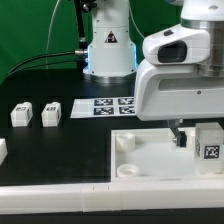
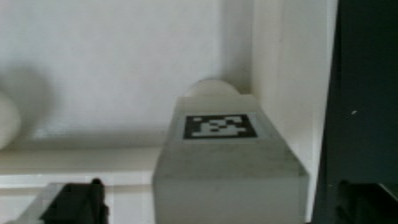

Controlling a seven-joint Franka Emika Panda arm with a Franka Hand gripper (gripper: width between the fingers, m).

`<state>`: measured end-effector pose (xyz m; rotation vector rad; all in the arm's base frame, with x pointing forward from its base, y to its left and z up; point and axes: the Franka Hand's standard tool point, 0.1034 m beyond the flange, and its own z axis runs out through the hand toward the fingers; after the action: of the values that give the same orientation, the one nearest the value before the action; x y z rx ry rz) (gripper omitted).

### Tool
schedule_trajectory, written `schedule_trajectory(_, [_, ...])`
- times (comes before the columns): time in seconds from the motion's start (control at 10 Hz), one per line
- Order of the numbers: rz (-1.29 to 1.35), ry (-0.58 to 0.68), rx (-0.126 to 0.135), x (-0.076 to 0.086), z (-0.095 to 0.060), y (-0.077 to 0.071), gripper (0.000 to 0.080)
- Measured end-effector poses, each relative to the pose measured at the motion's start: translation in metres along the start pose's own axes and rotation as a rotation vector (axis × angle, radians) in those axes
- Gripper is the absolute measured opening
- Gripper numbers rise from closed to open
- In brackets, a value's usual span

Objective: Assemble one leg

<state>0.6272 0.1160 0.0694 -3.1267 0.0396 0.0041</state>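
Tagged leg [image 2: 222, 150] between end effector [image 2: 214, 205] fingers; no readable writing.

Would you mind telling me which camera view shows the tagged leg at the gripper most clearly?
The wrist view: the leg stands in the lower middle of the frame, its marker tag sharp, between the dark fingers. In the exterior view the same leg sits at the right edge, partly cut off, under the arm.
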Motion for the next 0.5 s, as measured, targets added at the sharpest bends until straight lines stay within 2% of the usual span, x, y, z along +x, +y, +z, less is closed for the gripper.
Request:
schedule_trajectory(0.2, [0.000,0.000,0.000,0.0000,0.0001,0.0000,0.0383])
schedule_trajectory(0.3, [0.000,0.000,0.000,0.0000,0.0001,0.0000,0.0383])
schedule_trajectory(0.4, [0.000,0.000,0.000,0.0001,0.0000,0.0000,0.0291])
schedule_trajectory(0.5, [0.000,0.000,0.000,0.0001,0.0000,0.0000,0.0291])
